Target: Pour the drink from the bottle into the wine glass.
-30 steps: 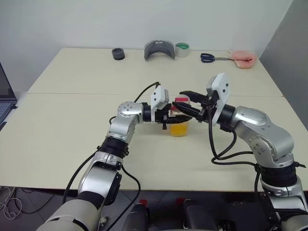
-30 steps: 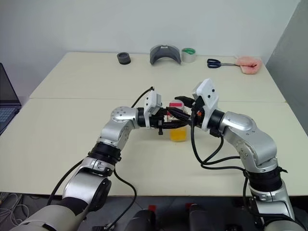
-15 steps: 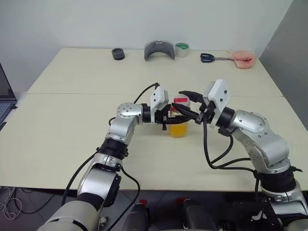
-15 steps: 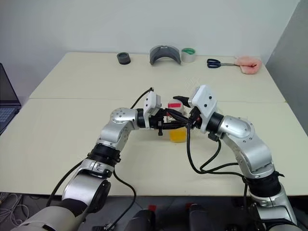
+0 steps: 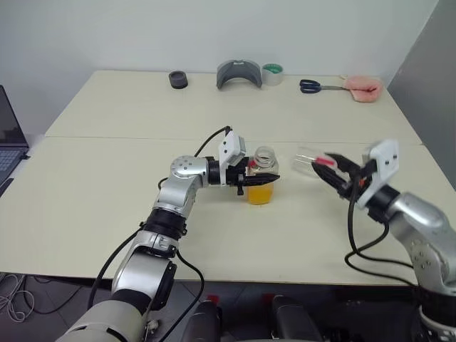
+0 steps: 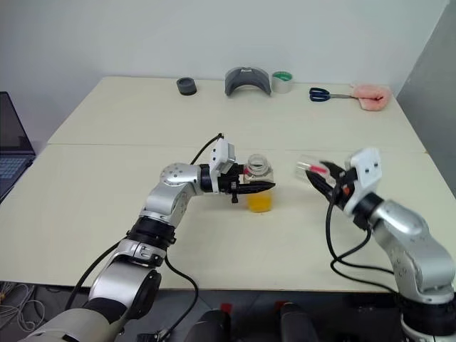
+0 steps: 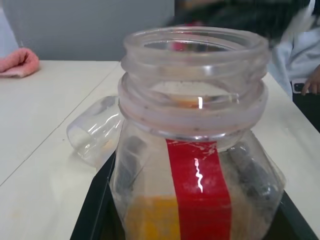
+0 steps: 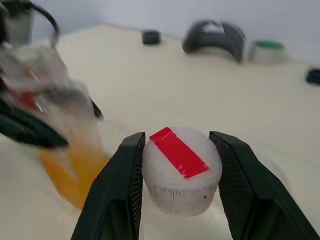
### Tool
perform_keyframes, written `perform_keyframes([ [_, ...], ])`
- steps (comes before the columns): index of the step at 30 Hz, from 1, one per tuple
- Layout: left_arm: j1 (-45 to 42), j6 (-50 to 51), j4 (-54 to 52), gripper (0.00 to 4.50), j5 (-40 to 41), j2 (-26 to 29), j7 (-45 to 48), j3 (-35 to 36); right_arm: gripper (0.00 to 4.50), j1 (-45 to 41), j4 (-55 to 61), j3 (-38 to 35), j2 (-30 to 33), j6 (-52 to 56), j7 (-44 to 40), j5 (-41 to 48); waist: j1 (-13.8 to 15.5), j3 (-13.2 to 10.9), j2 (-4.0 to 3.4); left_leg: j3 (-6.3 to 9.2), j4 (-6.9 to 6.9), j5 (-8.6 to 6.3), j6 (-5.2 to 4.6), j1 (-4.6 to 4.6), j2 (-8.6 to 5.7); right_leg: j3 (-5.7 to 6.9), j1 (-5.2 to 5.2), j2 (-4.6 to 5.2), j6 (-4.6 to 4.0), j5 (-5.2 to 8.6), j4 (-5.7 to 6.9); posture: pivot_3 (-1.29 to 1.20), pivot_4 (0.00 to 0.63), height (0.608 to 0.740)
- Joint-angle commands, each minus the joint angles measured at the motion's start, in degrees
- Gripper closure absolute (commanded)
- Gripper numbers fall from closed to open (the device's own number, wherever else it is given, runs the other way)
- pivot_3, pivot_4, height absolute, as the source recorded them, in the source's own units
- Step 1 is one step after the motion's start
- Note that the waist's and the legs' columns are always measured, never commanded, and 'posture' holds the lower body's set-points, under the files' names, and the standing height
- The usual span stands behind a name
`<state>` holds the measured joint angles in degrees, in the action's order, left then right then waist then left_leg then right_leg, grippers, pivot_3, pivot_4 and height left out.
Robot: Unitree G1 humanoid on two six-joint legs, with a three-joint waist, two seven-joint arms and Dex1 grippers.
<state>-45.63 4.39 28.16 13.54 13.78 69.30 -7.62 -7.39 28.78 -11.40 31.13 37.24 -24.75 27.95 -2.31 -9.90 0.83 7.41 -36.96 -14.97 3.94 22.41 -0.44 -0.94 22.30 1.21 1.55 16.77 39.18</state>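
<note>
The bottle is held upright above mid-table, its mouth open and uncapped, a red stripe down its side. The orange-yellow drink fills its lower part. My left gripper is shut on the bottle's body, one finger on each side. My right gripper hangs to the right of the bottle, apart from it, shut on the white cap with red tape on top. Between bottle and right gripper is a clear glass, apparently the wine glass; it looks tipped on its side, stem not discernible.
Along the far edge are a black round piece, a grey curved piece, a tape roll, scissors and a pink cloth. A laptop sits off the left side. A seam joins the two tabletops.
My right gripper has drawn away from the bottle's top, to the right and lower, taking the cap with it. The bottle's mouth and the clear glass now show. The left gripper stayed put.
</note>
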Motion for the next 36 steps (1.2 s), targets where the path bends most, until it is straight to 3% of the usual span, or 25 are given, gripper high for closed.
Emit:
perform_keyframes([
  [1, 0.0, 0.5, -3.7, 2.81, 1.8, 1.1, -1.8, 2.5, 2.77, 6.2, -1.1, -1.7, -2.6, -4.0, 5.3, -5.7, -0.1, 0.0, 0.00, -0.01, 0.01, 0.00, 0.00, -0.01, 0.00, -0.01, 0.00, 0.00, 0.00, 0.00, 0.02, 0.00, 0.150, 0.740],
  [3, 0.4, 1.1, -4.5, 2.81, 2.0, 1.6, -2.6, 3.0, 2.77, 8.6, -2.9, -0.3, -3.4, -5.5, 5.8, -7.8, -0.3, 0.0, -0.01, -0.08, 0.03, 0.00, 0.00, -0.07, 0.01, -0.07, 0.01, -0.01, 0.00, 0.00, 0.04, 0.00, 0.150, 0.740],
  [11, 1.9, 3.1, -8.1, 2.81, 1.8, 4.3, -7.9, 4.9, 0.09, 10.2, -6.0, 0.4, -5.1, -5.1, 3.9, -8.1, -0.6, 0.0, -0.01, -0.22, 0.05, 0.00, 0.00, -0.30, 0.04, -0.21, -0.04, -0.04, 0.01, 0.01, 0.17, 0.00, 0.150, 0.740],
  [12, 1.8, 3.3, -8.3, 2.81, 1.6, 4.9, -9.9, 5.9, 0.00, 9.8, -5.7, -0.1, -4.3, -5.2, 3.4, -8.1, -0.6, 0.0, -0.01, -0.22, 0.04, 0.00, 0.00, -0.30, 0.03, -0.21, -0.04, -0.04, 0.01, 0.01, 0.17, 0.00, 0.150, 0.740],
  [21, 2.4, 2.4, -7.5, 2.81, -2.7, 8.8, -28.1, 12.1, 0.00, 8.9, -2.4, 1.2, 4.4, -6.4, -2.3, -10.9, -0.3, 0.0, -0.01, -0.21, 0.04, 0.00, 0.00, -0.33, 0.02, -0.19, -0.09, -0.02, 0.01, 0.01, 0.15, 0.00, 0.150, 0.740],
  [28, 1.4, 3.4, -3.3, 2.81, -5.9, 12.4, -41.1, 16.8, 0.00, -0.6, 5.3, 9.2, 3.0, -0.9, -8.4, -2.6, -0.8, 0.0, 0.00, -0.21, 0.05, 0.00, 0.00, -0.36, 0.06, -0.19, -0.08, -0.04, 0.01, 0.01, 0.17, 0.00, 0.150, 0.740],
  [36, -1.3, 4.2, 4.7, 2.81, -5.6, 13.9, -49.3, 20.5, 0.00, -18.3, -1.2, 22.9, -4.9, 2.2, -9.6, -4.1, -0.6, 0.0, 0.06, -0.05, 0.02, 0.01, 0.03, -0.30, 0.03, -0.04, -0.07, -0.01, 0.01, 0.01, 0.12, 0.00, 0.150, 0.740],
])
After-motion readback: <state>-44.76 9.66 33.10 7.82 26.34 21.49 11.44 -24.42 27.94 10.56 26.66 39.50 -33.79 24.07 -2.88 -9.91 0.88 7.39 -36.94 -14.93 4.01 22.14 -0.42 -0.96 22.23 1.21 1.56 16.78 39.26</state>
